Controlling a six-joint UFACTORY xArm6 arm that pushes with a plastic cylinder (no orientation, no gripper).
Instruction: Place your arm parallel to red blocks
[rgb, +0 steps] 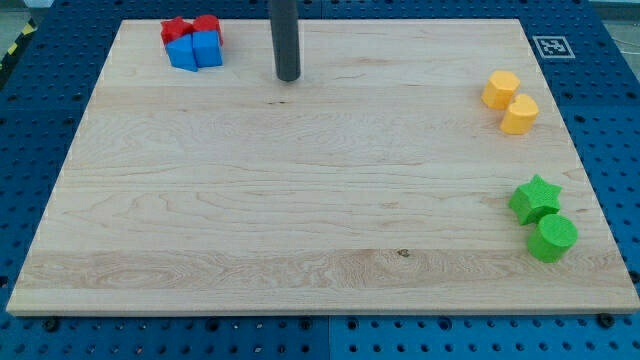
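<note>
Camera view, single frame. Wooden board (320, 200) fills most of the frame, light grain, resting on a blue perforated table (30, 120). Small black-and-white marker tag (552, 46) at the board's upper right corner.

Dark rod comes down from the top edge, upper centre-left; my tip (288, 77) sits on the board, to the right of the red and blue cluster, apart from it, not touching. No claw on this arm, only the rod, so open or closed does not apply.

Upper left of frame: two red blocks (192, 28), shapes hard to make out, side by side at the board's top edge. Two blue blocks (196, 50) directly below them, touching them.

Right side, upper: two yellow blocks, one hexagon-like (500, 89), one rounder (520, 114), touching, set on a diagonal.

Right side, lower: green star (535, 198) and green cylinder (551, 238) just below it, touching.
</note>
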